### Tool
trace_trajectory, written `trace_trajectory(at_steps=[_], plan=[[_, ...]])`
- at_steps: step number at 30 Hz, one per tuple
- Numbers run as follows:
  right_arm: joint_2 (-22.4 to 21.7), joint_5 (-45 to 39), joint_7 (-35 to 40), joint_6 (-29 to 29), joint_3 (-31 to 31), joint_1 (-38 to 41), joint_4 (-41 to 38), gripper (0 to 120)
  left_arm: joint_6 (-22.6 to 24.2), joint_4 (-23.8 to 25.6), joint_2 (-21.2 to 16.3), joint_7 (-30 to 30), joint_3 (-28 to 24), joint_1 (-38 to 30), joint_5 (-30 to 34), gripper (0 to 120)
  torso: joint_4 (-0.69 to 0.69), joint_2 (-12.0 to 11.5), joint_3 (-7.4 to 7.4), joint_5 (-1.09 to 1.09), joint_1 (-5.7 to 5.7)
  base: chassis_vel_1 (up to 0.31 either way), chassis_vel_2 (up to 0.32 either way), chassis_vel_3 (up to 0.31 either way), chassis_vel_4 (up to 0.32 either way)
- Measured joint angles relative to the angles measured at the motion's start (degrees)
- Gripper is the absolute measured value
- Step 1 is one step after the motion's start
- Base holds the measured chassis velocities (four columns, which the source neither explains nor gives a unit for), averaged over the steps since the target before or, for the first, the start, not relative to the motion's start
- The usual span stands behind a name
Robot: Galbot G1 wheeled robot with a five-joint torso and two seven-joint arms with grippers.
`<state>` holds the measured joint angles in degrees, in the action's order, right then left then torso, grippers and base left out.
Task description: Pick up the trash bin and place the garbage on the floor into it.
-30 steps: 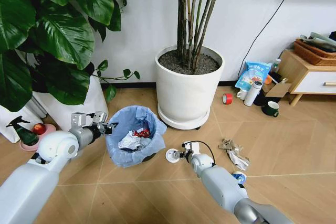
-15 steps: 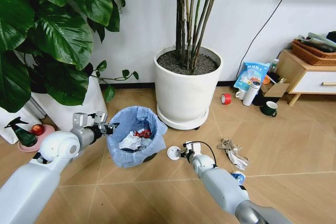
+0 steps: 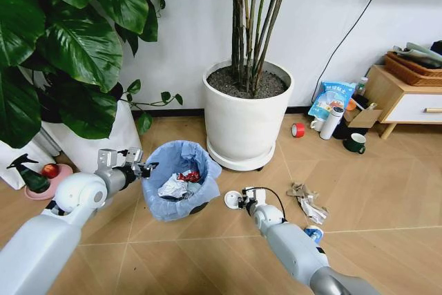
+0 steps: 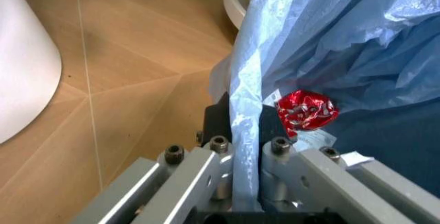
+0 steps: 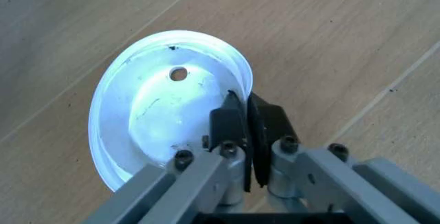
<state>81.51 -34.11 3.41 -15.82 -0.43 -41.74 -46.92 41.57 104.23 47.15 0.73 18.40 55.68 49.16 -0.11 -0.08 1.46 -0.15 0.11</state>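
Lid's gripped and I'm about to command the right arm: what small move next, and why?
Probably carry the white lid, pinched by its rim in the right claw, leftward and up over the trash bin. The lid sits beside the bin, while the left claw clamps the bin's bag-lined rim.

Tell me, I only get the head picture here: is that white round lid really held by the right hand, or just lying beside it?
Observer: Held. The right wrist view shows the right hand pinching the white round lid by its rim, above the floor.
Operator: And the left hand at the trash bin?
Observer: The left hand is shut on the light-blue plastic bag at the rim of the trash bin.
Operator: What's the red thing inside?
Observer: A crushed red-silver foil wrapper, lying against the bag.
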Motion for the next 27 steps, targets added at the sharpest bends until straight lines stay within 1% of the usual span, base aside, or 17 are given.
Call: trace_trajectory(at_steps=[6,10,12,14,16,18,19,20,21,25,26,27], plan=[[-0.2,0.0,0.0,0.0,1.7,-1.0,-1.7,0,0.0,0.1,0.2,0.0,-0.5,0.0,-0.1,0,0.0,0.0,0.01,0.0,0.01,0.0,0.0,0.0,0.0],[-0.9,0.2,0.1,0.2,3.5,-2.2,-5.3,0,-0.1,0.2,0.3,0.0,-0.6,0.0,-0.2,0,-0.01,0.0,0.01,-0.02,0.01,0.0,0.0,0.0,0.0],[-2.2,0.4,0.2,0.4,4.5,-3.8,-9.5,0,-0.1,0.3,0.3,0.0,-0.7,0.0,-0.2,0,-0.02,0.0,0.01,-0.01,0.01,0.0,0.0,0.0,0.0],[-2.5,0.5,0.2,0.5,4.7,-4.2,-10.4,0,-0.1,0.3,0.3,0.0,-0.7,0.0,-0.2,0,-0.02,0.0,0.01,-0.01,0.01,0.0,0.0,0.0,0.0],[-3.5,0.7,0.2,0.8,5.4,-5.5,-14.1,0,-0.1,0.4,0.3,0.0,-0.7,0.1,-0.3,0,-0.02,0.0,0.0,-0.01,0.01,0.0,0.0,0.0,0.0],[-5.3,0.6,0.1,0.8,7.1,-8.1,-21.5,0,-0.1,0.5,0.3,0.0,-0.9,0.2,-0.4,0,-0.02,0.0,0.0,0.0,0.01,0.0,0.0,0.0,0.0],[-5.3,0.6,0.1,0.8,7.1,-8.1,-21.5,0,-0.1,0.5,0.3,0.0,-0.9,0.2,-0.4,0,-0.02,0.0,0.0,0.0,0.01,0.0,0.0,0.0,0.0],[-6.6,0.6,0.0,1.2,8.3,-9.6,-26.3,0,-0.1,0.5,0.2,0.0,-1.1,0.4,-0.5,0,-0.02,0.0,-0.01,-0.02,0.0,0.0,0.0,0.0,0.0],[-7.7,1.1,-0.1,1.7,9.0,-10.6,-29.2,0,-0.1,0.5,0.2,0.0,-1.2,0.4,-0.6,0,-0.02,0.0,-0.01,0.0,0.01,0.0,0.0,0.0,0.0],[-9.8,2.1,-0.5,2.6,10.5,-12.4,-34.3,0,-0.1,0.8,0.1,0.1,-1.4,0.6,-0.7,0,-0.03,0.0,-0.01,-0.01,0.0,0.0,0.0,0.0,0.0],[-11.4,2.5,-0.9,3.4,11.8,-13.9,-38.3,0,-0.1,0.9,-0.2,0.2,-1.5,0.7,-0.8,0,-0.03,0.0,-0.01,0.0,0.0,0.0,0.0,0.0,0.0],[-12.3,2.5,-1.0,3.9,12.6,-14.6,-40.8,0,-0.1,0.9,-0.3,0.3,-1.6,0.8,-0.9,0,-0.03,0.0,-0.01,0.0,0.0,0.0,0.0,0.0,0.0]])
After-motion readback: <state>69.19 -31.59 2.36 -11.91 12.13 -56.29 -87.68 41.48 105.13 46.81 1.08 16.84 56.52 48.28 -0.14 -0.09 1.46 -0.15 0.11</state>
